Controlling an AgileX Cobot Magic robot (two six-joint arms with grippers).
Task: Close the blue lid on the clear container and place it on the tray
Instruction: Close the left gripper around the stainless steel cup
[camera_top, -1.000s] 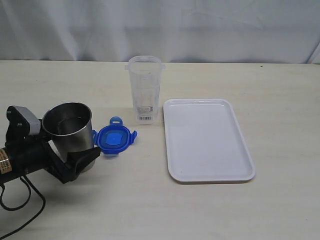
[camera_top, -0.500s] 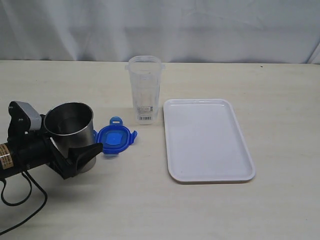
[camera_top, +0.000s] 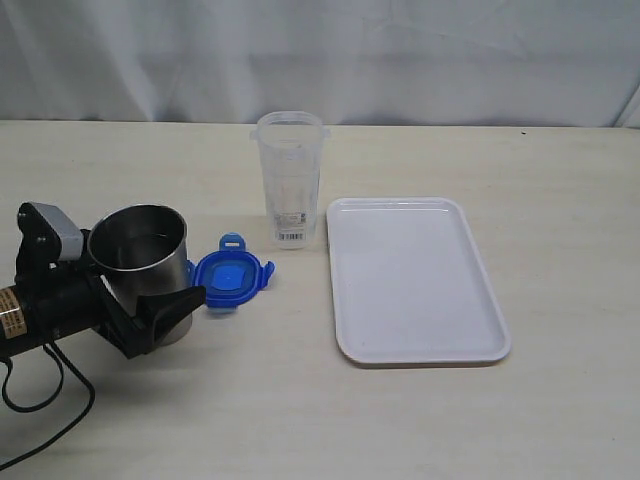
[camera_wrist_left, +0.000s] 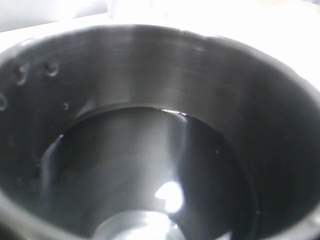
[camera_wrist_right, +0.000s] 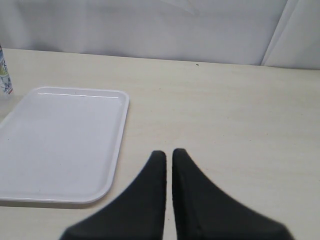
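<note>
The blue lid lies flat on the table, sticker side up, just right of a steel cup. My left gripper is open around that cup, one dark finger showing at its front; the cup's inside fills the left wrist view and hides the fingers there. The clear container stands upright and uncovered behind the lid. The white tray lies to its right, also seen as the tray in the right wrist view. My right gripper is shut on nothing above bare table, out of the exterior view.
A white curtain hangs behind the table's far edge. The left arm's black cable loops over the table's front left. A sliver of the clear container shows at the edge of the right wrist view.
The left arm with the steel cup shifted slightly toward the lid between the earliest frame and half a second ago. Since then nothing has moved.
</note>
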